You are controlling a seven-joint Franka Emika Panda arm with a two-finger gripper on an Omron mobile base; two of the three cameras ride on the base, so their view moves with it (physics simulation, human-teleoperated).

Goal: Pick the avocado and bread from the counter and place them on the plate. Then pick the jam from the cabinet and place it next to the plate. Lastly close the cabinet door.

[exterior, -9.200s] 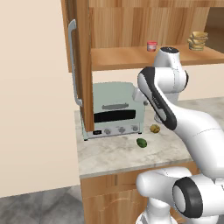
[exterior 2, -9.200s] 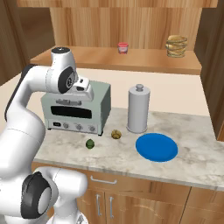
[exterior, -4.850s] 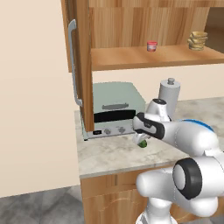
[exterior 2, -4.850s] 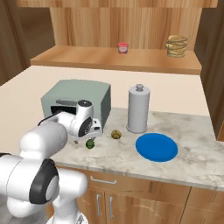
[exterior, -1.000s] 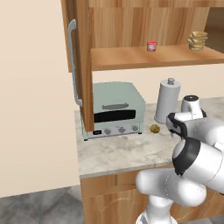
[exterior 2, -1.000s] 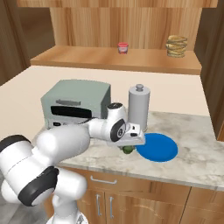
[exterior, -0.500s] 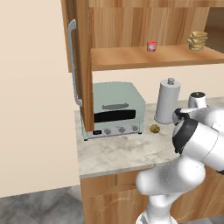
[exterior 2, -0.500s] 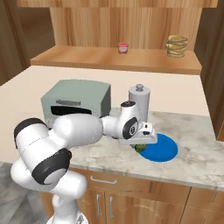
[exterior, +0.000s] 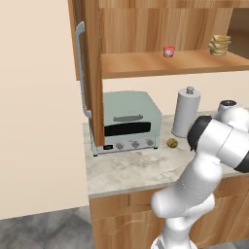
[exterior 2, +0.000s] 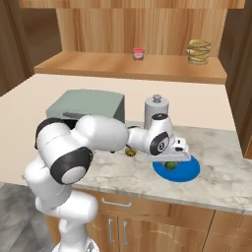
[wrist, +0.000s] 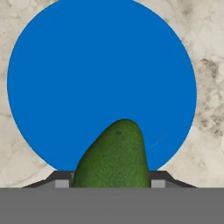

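End effector [exterior 2: 172, 164] low over the plate [exterior 2: 189, 173], jaws clamped on the avocado [wrist: 113, 158]. In the hand view the fruit stands between the two finger tips with its narrow end pointing out over the blue disc; whether it touches the plate cannot be told. In the right base view the avocado [exterior 2: 171, 165] hangs over the plate's left part, just under the hand.

Plate lies flat on the counter [exterior 2: 221, 184], towards the near right of the worktop, right of the toaster oven.

Bread [exterior: 171, 143]: small tan lump on the counter, left of the plate, between the toaster oven [exterior: 129, 121] and the steel canister [exterior: 186, 113], a little nearer than both. In the right base view the arm partly hides it.

Steel canister upright behind the plate, near the back wall. Toaster oven on the counter's left part, its door facing near.

Further back and higher: cabinet [exterior: 160, 34] with its door [exterior: 90, 68] swung out at the left, long grey handle on it. Jam [exterior 2: 138, 54] stands on the inner shelf, about mid-shelf. Stack of tan discs [exterior 2: 199, 51] at the shelf's right end, well apart from the jam.
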